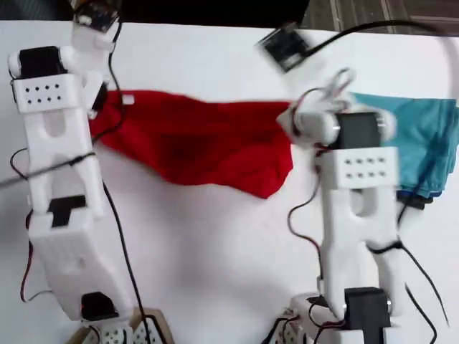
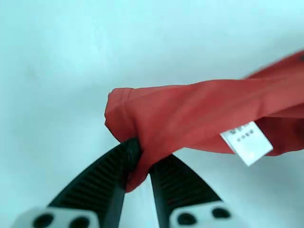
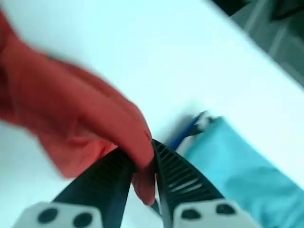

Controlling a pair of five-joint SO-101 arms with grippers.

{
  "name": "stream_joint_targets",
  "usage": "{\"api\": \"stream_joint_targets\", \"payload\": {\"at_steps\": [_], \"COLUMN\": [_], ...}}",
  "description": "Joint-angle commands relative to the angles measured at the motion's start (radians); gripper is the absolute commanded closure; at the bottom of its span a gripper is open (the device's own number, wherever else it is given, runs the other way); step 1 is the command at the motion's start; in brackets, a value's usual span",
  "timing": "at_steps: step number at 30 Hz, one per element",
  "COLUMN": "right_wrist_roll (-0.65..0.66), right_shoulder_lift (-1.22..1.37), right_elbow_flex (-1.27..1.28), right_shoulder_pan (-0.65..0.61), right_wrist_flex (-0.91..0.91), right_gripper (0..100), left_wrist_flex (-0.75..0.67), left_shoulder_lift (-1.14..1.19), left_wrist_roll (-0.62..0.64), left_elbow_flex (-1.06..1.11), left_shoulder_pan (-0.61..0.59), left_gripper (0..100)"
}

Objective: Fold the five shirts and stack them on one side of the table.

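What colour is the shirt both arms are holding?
The shirt is red, clearest in the high view.

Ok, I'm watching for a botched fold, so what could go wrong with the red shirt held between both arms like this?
The left end effector pinches only a small bunched corner of the red shirt, so the cloth might slip out. The right end effector holds its end right beside the teal shirt; lowering there could drag or cover it.

White tag on red shirt (print illegible)
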Motion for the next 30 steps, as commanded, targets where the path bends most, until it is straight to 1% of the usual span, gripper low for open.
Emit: {"api": "stream_joint_targets", "payload": {"at_steps": [1, 6, 9, 11, 14, 19, 21, 25, 30], "right_wrist_roll": [-0.02, -0.018, -0.018, -0.018, -0.017, 0.1, 0.109, 0.114, 0.115], "right_shoulder_lift": [-0.054, -0.056, -0.047, -0.047, -0.05, -0.047, -0.045, -0.047, -0.047], "right_elbow_flex": [-0.169, -0.371, -0.45, -0.437, -0.416, -0.411, -0.41, -0.353, -0.224], "right_shoulder_pan": [0.041, 0.041, 0.038, 0.031, 0.05, 0.058, 0.074, 0.077, 0.076], "right_wrist_flex": [-0.025, 0.028, 0.099, 0.116, 0.116, 0.116, 0.117, 0.122, 0.107], "right_gripper": [97.8, 97.8, 97.8, 97.8, 97.8, 97.8, 97.8, 97.8, 97.8], "left_wrist_flex": [0.017, 0.017, 0.017, 0.015, -0.015, -0.08, -0.126, -0.218, -0.296], "left_shoulder_lift": [-0.226, -0.413, -0.474, -0.476, -0.465, -0.437, -0.425, -0.393, -0.319], "left_wrist_roll": [0.003, 0.002, 0.0, -0.002, -0.002, -0.002, -0.002, -0.002, 0.0], "left_elbow_flex": [0.016, 0.065, 0.147, 0.245, 0.45, 0.78, 0.883, 1.007, 1.023], "left_shoulder_pan": [0.06, 0.074, 0.072, 0.077, 0.075, 0.072, 0.077, 0.077, 0.08], "left_gripper": [97, 97, 97, 97, 97, 97, 97, 97, 97]}}
